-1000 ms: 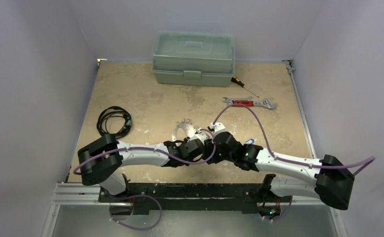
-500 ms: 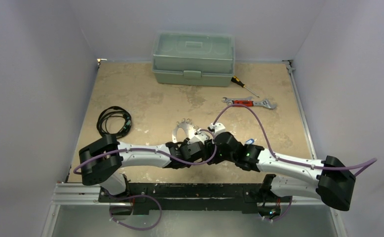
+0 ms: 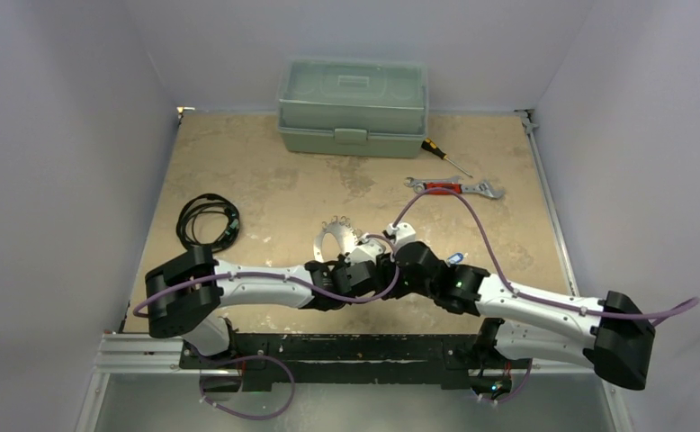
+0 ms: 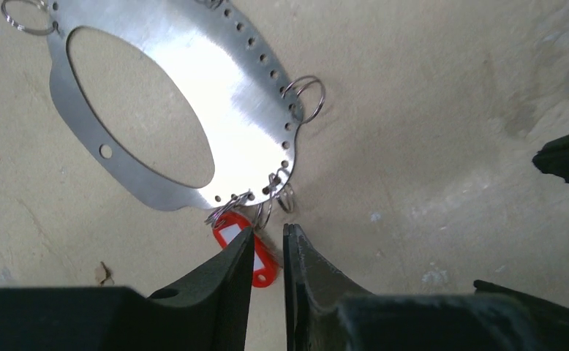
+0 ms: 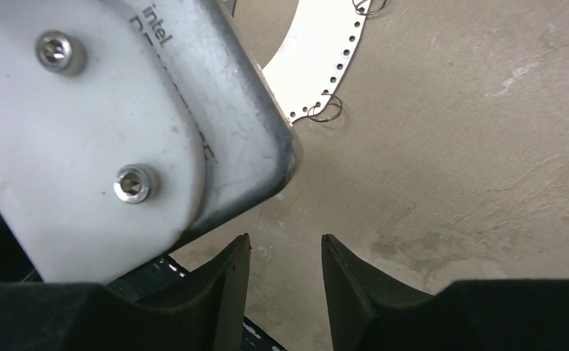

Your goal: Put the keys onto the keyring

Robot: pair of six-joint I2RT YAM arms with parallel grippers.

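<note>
The red key (image 4: pixel 262 268) lies right at the tips of the left pincer (image 4: pixel 268 235), touching the shiny keyring (image 4: pixel 238 102). The jaws are almost together, but I cannot tell if they pinch it. The right pincer (image 5: pixel 285 252) is apart, holding nothing.

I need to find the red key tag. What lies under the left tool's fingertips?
The red key tag lies on the table under the left tool, just off the rim of the keyring. One finger covers part of it; any key blade is hidden.
</note>
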